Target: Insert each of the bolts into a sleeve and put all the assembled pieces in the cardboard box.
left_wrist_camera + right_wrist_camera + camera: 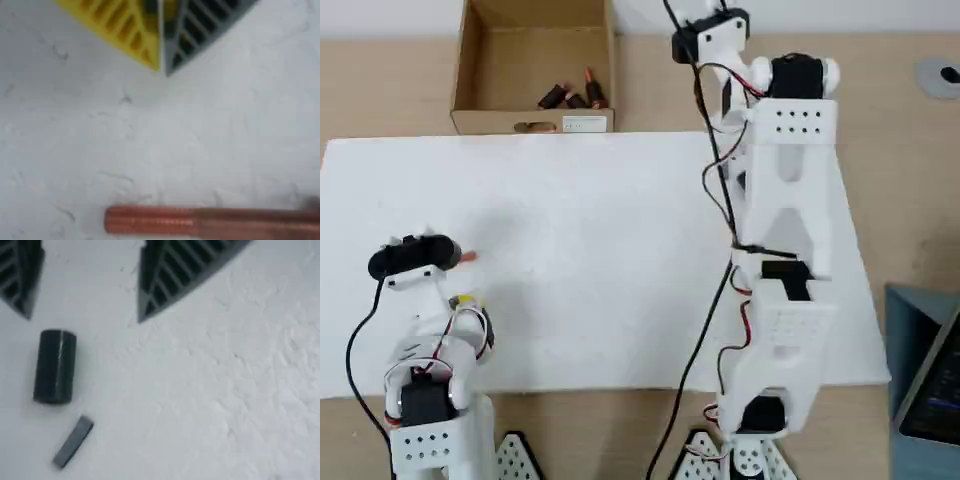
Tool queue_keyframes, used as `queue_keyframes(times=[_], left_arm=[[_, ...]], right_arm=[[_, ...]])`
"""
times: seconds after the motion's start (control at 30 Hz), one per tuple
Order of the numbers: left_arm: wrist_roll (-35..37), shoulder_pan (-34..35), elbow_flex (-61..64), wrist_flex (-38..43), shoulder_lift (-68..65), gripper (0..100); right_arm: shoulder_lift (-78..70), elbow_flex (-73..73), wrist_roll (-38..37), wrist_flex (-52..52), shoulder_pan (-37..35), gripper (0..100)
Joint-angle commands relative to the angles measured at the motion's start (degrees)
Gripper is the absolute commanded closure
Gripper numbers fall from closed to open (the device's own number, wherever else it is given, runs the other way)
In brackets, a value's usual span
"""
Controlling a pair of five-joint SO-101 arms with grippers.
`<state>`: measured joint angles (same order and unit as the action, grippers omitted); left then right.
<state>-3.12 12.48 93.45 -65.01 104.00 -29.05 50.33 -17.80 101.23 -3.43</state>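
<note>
A copper bolt point(200, 222) lies flat on the white mat, a short way off the tips of my left gripper point(161, 67), whose yellow and grey fingers meet with nothing between them. From above, the bolt's orange end point(468, 257) pokes out beside the left arm's head point(415, 256) at the mat's left side. A black sleeve point(55, 366) lies on the mat just off my right gripper point(82, 315), which stands open above it. The cardboard box point(465, 70) at the back holds dark sleeves with copper bolts in them point(572, 96).
A small grey flat piece point(73, 441) lies beside the sleeve. The right arm point(790, 200) stretches along the mat's right edge, with cables hanging beside it. A laptop corner point(930, 390) sits at the far right. The white mat point(590, 260) is bare in its middle.
</note>
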Motion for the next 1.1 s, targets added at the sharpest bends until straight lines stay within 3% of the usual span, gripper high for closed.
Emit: queue_keyframes(times=[0.0,0.2,0.5,0.7,1.07], left_arm=[[0.3,0.6,-0.1,1.0,0.6,100],[0.3,0.6,-0.1,1.0,0.6,100],[0.3,0.6,-0.1,1.0,0.6,100],[0.3,0.6,-0.1,1.0,0.6,100],[0.3,0.6,-0.1,1.0,0.6,100]], right_arm=[[-1.3,-0.2,-0.5,0.8,1.9,83.7],[-7.8,0.0,-7.5,0.7,2.8,83.6],[-15.3,0.1,-7.6,-6.8,4.5,83.5],[-17.8,0.1,-7.7,-8.3,5.5,77.6],[-21.3,0.1,-9.1,-8.6,6.3,77.5]])
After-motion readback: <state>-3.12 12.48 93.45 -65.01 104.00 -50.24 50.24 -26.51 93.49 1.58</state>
